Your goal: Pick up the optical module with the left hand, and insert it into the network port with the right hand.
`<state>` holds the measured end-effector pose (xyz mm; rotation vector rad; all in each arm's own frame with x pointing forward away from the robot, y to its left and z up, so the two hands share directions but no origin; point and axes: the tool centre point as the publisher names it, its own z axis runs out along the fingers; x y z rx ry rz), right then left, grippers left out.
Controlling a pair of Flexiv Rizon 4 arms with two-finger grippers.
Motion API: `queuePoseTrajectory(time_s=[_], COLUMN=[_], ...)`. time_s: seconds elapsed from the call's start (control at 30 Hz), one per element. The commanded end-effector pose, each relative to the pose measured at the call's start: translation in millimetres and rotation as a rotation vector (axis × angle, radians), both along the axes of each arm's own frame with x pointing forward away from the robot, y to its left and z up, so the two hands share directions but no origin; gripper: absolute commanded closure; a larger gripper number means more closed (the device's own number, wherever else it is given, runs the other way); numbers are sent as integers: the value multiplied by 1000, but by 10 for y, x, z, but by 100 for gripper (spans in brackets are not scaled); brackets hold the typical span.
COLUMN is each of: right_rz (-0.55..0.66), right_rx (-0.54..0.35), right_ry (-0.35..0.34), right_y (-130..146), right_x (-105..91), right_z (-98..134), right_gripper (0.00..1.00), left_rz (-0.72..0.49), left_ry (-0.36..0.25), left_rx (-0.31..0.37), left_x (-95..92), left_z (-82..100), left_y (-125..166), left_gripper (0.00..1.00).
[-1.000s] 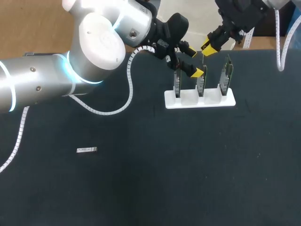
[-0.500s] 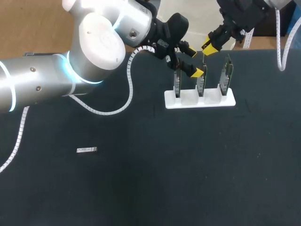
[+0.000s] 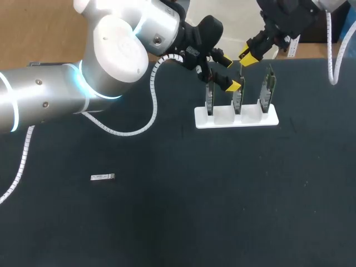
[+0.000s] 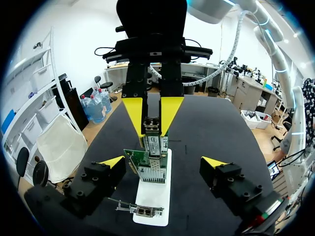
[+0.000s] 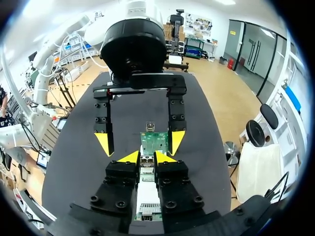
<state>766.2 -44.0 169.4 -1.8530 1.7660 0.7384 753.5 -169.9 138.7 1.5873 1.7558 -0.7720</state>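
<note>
A white rack point(image 3: 236, 118) holds three upright green cards with network ports. My right gripper point(image 3: 248, 56) hangs over the middle card point(image 3: 238, 93). In the left wrist view its fingers point(image 4: 170, 110) are shut on a small silver optical module point(image 4: 151, 126) just above the card's port point(image 4: 156, 146). The right wrist view shows the same grip point(image 5: 146, 157) with the card point(image 5: 154, 141) ahead. My left gripper point(image 3: 229, 72) is open beside the rack, its fingers either side of the cards point(image 4: 163, 161), holding nothing. A second optical module point(image 3: 103, 177) lies on the table at the left.
The dark table point(image 3: 222, 200) stretches in front of the rack. My left arm and its white cable point(image 3: 153, 105) cross the back left. The rack's outer cards point(image 3: 268, 89) stand close to both grippers.
My right gripper has not moved in the head view. The left arm and the module on the table have not moved.
</note>
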Motion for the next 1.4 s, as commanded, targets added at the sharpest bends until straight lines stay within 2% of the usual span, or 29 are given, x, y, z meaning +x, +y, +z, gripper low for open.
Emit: queuePoseTrajectory(time_s=[0.03, 0.77, 1.4], right_rz=[3, -1, -4], right_rx=[7, 4, 20], right_ry=[-6, 7, -9], right_y=[-1, 4, 0], right_x=[-1, -2, 20], right_z=[6, -50, 2], right_gripper=[100, 100, 100], left_rz=[1, 1, 1], left_ry=[2, 2, 2], left_rx=[5, 5, 5], left_x=[11, 11, 11], left_z=[4, 4, 4], left_y=[-13, -13, -13], left_gripper=[0, 0, 0])
